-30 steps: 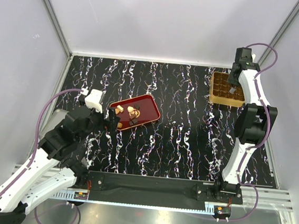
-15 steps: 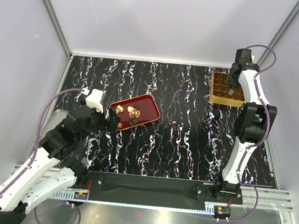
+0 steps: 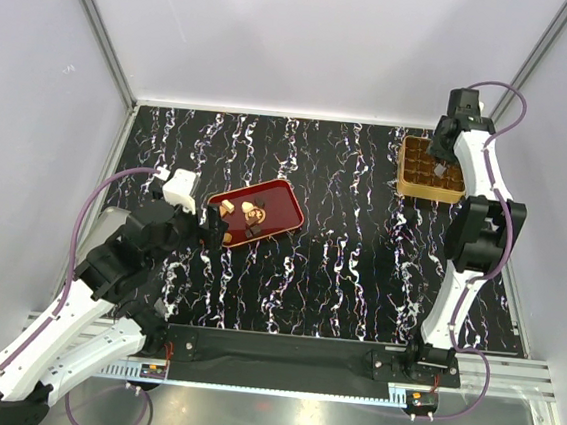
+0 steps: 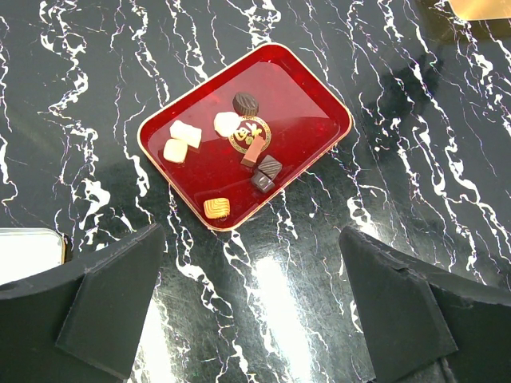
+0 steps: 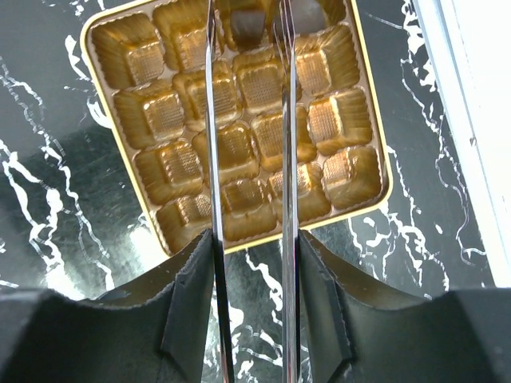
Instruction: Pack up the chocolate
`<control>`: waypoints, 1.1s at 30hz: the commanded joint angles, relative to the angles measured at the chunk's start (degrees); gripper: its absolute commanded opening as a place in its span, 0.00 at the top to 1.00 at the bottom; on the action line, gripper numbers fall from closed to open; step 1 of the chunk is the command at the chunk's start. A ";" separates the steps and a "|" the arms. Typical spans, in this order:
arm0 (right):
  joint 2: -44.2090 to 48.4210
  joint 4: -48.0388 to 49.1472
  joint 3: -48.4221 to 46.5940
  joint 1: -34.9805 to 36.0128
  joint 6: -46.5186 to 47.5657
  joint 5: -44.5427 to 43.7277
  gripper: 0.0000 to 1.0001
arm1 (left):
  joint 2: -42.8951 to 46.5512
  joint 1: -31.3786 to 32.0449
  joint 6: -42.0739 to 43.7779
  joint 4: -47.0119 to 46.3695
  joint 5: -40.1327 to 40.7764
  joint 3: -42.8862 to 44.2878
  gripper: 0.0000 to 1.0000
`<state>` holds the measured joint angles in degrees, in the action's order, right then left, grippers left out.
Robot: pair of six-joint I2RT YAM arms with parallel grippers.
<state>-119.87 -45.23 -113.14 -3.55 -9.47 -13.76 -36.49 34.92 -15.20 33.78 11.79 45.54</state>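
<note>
Black marble-pattern table (image 3: 358, 270), white enclosure walls around it. The left arm (image 3: 107, 276) reaches in from the near-left corner, and the right arm (image 3: 477, 241) stands tall along the right side and bends over the far-right corner.

Golden box (image 5: 176, 120): far right of the table, under the right arm's wrist. It has a grid of moulded compartments, most of them bare.

Red tray (image 4: 303, 120): left of centre, lying at an angle, well apart from the box, with a gold emblem printed in the middle.

Left gripper (image 4: 250, 263): hangs above the table just off the tray's near edge, jaws spread wide, nothing between them.

Right gripper (image 5: 247, 40): thin blade fingers (image 5: 212, 159) point down into the box. They are parallel with a clear gap between them.

Chocolate on the tray:
- a dark round piece (image 4: 245, 101) beside the emblem
- pale cream pieces (image 4: 185, 132) toward the tray's left end
- a dark pair (image 4: 267, 171)
- a caramel-coloured piece (image 4: 215, 208) at the near rim

Chocolate in the box:
- a dark piece (image 5: 243, 24) sits in a far-row compartment between the blade tips. It looks narrower than the gap, though contact is hard to judge at the frame's edge.
- a second dark piece (image 5: 307, 12) lies in the next compartment to its right.
</note>
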 commanded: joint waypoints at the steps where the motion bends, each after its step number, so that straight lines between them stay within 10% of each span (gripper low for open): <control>1: 6.05 -1.26 -1.56 2.66 -1.25 1.81 0.50 | 0.36 -0.02 0.70 -2.05 -0.02 0.34 0.01; 19: 23.98 17.43 28.58 42.63 5.05 6.03 0.51 | 1.77 -0.02 0.26 -1.44 3.85 0.43 0.01; 33: 18.72 21.77 31.32 51.36 10.78 5.33 0.50 | 1.86 -0.02 0.26 -1.44 4.12 0.34 0.01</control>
<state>-99.35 -26.33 -79.50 46.50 -1.43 -6.63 -35.22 34.92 -15.22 34.24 14.81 45.54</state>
